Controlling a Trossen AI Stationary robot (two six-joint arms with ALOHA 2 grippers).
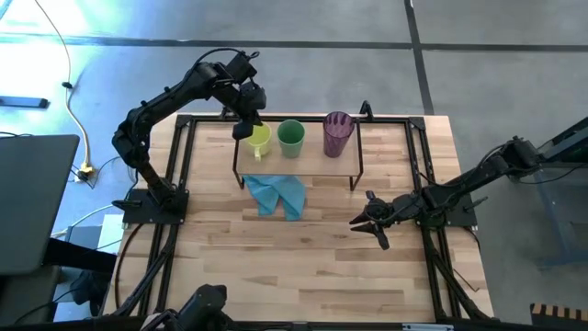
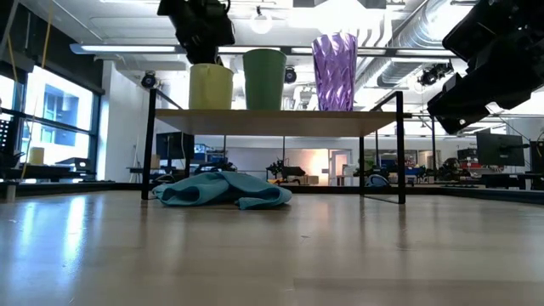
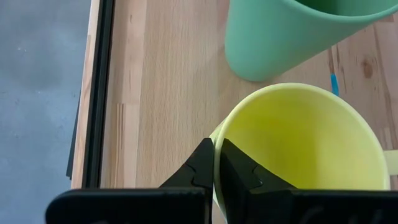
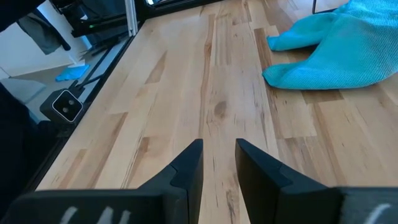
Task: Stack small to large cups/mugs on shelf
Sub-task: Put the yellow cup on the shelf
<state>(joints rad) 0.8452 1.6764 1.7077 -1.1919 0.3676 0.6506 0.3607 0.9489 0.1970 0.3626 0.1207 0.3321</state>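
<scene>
Two black jointed arms [image 1: 165, 101] on flat bases end in angular, wedge-tipped jaws.

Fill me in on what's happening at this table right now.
The left gripper is shut on the rim of the yellow-green mug, which stands on the shelf beside the green cup and the purple tumbler. None are stacked yet. The right gripper waits open over the table, near the blue cloth.

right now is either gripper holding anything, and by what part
The left gripper pinches the yellow-green mug by its rim wall, on the shelf. The right gripper holds nothing.
</scene>
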